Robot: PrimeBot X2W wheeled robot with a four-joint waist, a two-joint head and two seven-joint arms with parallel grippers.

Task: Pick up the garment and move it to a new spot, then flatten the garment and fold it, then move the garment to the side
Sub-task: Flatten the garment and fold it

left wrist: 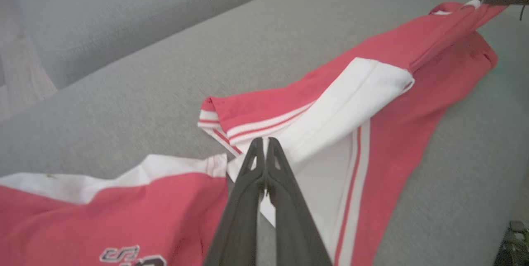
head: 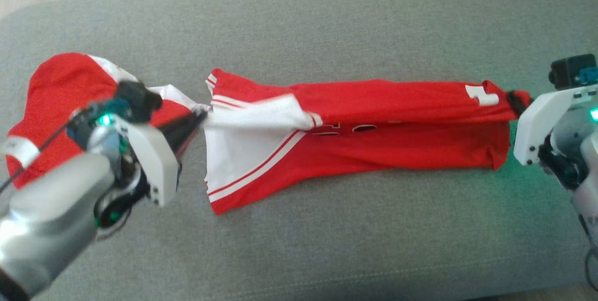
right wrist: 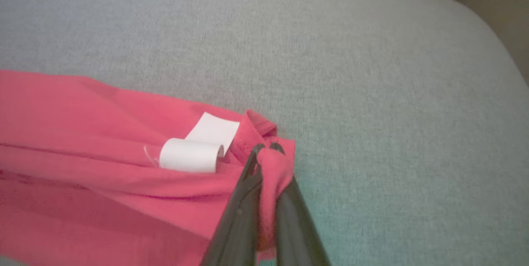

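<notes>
Garment held taut between my two pincers over the grey cushion [head: 327, 34]. The garment [head: 373, 118], red with a white side panel and red-and-white striped trim, lies lengthwise across the cushion's middle. Its lower half rests on the fabric and its upper edge is drawn into a straight ridge running from one grip to the other. My left gripper [head: 202, 115] is closed, fingers pressed together on the white hem at the garment's left end. The cloth gathers to a point there, which I read as a pinch under tension rather than mere contact. My right gripper [right wrist: 266, 150] is likewise closed, with a wad of red corner squeezed between its fingers just beside the curled white label [right wrist: 194, 154]. I judge that opposite ends are held because a pull from both sides brings the upper edge over the lower half. The white panel is doubled over the red body, so folding is under way. A second red cloth [head: 56, 100] with lettering lies under my left forearm, close to the held hem; whether the two are joined I cannot tell. Dragging it along is the risk I see in any further pull.
</notes>
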